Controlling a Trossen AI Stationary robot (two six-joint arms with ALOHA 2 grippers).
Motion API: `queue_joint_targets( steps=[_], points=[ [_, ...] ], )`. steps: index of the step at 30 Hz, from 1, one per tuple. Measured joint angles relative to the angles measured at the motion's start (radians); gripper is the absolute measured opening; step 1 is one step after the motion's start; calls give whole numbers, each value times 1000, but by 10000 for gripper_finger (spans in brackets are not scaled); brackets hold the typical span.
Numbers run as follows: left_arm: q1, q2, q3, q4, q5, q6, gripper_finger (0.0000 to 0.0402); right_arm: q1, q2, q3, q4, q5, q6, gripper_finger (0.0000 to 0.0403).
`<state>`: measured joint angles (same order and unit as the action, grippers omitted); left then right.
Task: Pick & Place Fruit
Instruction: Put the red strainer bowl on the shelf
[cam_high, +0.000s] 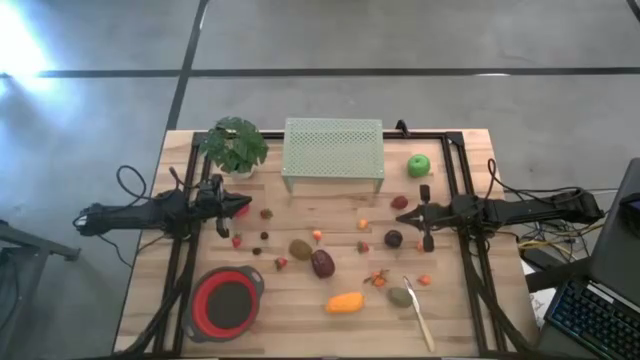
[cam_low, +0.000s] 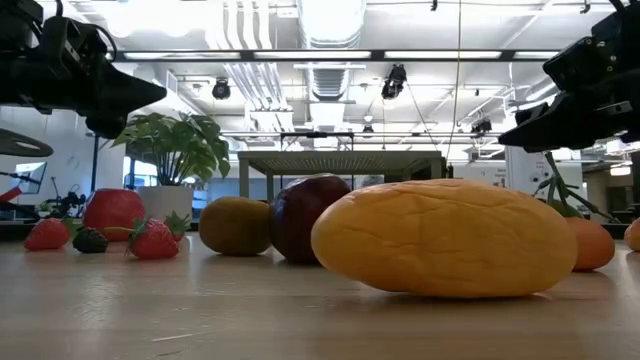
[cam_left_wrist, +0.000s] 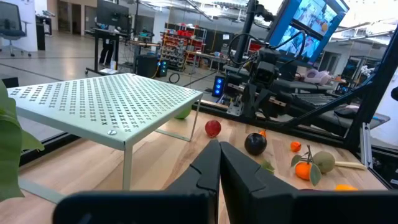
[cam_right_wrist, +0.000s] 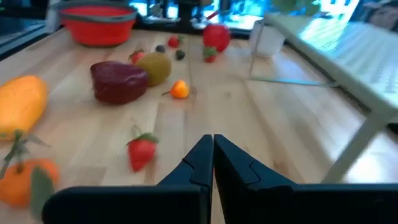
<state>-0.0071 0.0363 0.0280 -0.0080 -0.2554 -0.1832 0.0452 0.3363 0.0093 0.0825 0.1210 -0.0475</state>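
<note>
fruit: small glossy plastic-looking mixed fruit pieces (cam_high: 322, 262) scattered mid-table; likely light, stiff, slippery; grip across the middle
left gripper (cam_high: 243, 206): nine o'clock; fingers closed, empty
right gripper (cam_high: 408, 213): three o'clock; fingers closed, empty

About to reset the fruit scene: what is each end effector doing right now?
Left end effector: shut, holding nothing, above the table near the potted plant.
Right end effector: shut, holding nothing.
</note>
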Motion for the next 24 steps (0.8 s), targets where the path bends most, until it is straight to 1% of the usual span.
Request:
queue_joint_targets(
  steps=[2,6,9,12,16,18,24],
  points=[
    [0,0,0,0,0,0,12,0,2,0,63,65,52,8],
    [0,0,0,0,0,0,12,0,1,0,275,164,350,8],
    [0,0,0,0,0,0,12,0,0,0,409,194,449,9],
    [0,0,0,0,0,0,12,0,0,0,512,194,409,9],
    [0,0,0,0,0,0,12,0,0,1,571,196,206,8],
    [0,0,0,0,0,0,12,0,0,1,572,196,147,8],
    [0,0,0,0,0,0,12,0,0,1,544,182,311,8]
  ],
)
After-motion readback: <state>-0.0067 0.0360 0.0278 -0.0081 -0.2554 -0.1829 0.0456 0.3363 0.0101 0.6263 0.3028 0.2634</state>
